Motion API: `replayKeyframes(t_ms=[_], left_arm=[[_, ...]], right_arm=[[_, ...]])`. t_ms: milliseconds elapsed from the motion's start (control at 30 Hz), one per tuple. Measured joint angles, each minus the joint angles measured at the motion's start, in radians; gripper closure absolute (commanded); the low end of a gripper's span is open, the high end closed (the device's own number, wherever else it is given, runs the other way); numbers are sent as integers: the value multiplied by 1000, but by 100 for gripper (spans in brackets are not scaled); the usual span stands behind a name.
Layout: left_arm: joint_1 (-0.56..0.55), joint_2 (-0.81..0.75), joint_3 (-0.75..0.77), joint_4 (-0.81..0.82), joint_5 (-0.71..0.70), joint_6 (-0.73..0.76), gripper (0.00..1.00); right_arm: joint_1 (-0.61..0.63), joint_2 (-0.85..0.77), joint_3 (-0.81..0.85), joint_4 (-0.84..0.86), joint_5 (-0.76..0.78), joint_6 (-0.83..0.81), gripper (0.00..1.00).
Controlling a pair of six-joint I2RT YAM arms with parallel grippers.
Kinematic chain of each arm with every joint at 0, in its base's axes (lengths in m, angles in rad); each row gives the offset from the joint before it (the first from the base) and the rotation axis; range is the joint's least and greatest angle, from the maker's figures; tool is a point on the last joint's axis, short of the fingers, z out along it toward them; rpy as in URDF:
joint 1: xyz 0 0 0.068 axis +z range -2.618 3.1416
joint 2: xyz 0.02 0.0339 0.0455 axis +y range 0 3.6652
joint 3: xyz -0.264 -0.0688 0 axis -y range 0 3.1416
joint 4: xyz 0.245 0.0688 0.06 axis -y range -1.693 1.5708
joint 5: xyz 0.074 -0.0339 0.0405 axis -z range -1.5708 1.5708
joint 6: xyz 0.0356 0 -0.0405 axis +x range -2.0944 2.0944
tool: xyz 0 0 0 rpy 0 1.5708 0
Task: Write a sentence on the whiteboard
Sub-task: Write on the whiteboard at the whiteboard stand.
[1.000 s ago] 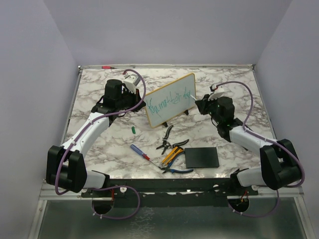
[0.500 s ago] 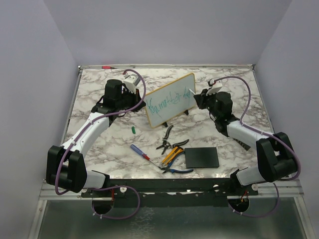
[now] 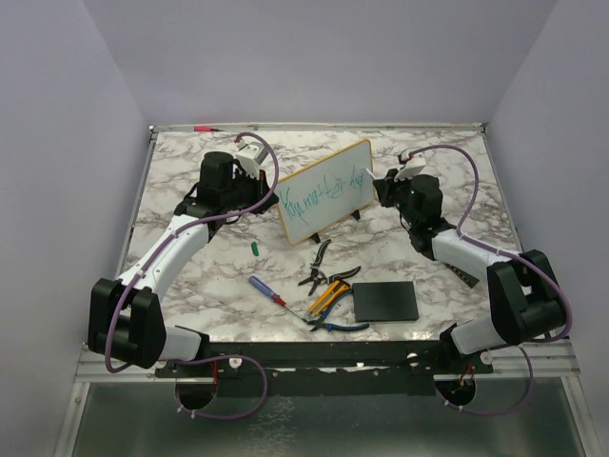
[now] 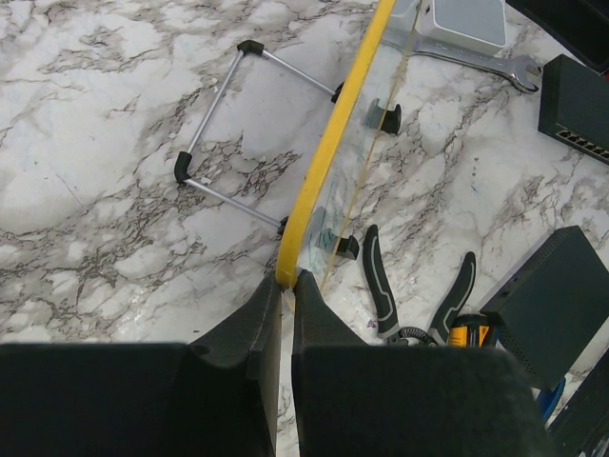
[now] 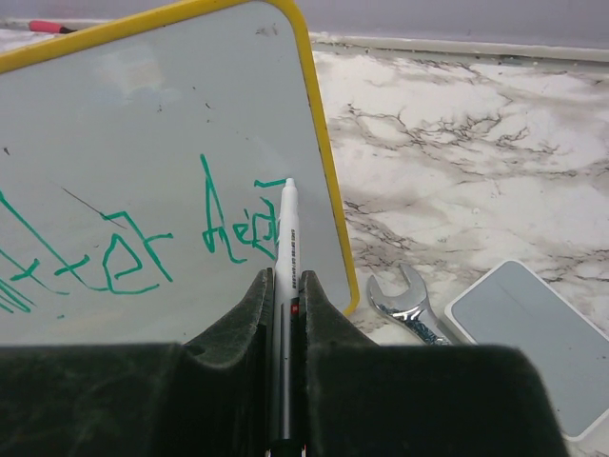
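Marble tabletop (image 3: 219, 286) bears whiteboard (image 3: 324, 195), edge pinched by left tool (image 4: 284, 283).

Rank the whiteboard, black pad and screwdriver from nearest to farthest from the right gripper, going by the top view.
1. whiteboard, immediately left of the right gripper.
2. black pad, toward the table's near edge.
3. screwdriver, near edge too, well to the left.
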Motion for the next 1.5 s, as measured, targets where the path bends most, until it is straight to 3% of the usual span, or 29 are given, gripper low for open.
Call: replayKeyframes(t_ms=[967, 1500], left_arm=[[-3, 0, 0, 0, 0, 0, 97], [-5, 0, 0, 0, 0, 0, 97]], right_arm=[[0, 21, -6, 3, -66, -19, 99], [0, -74, -22, 14, -10, -19, 99]])
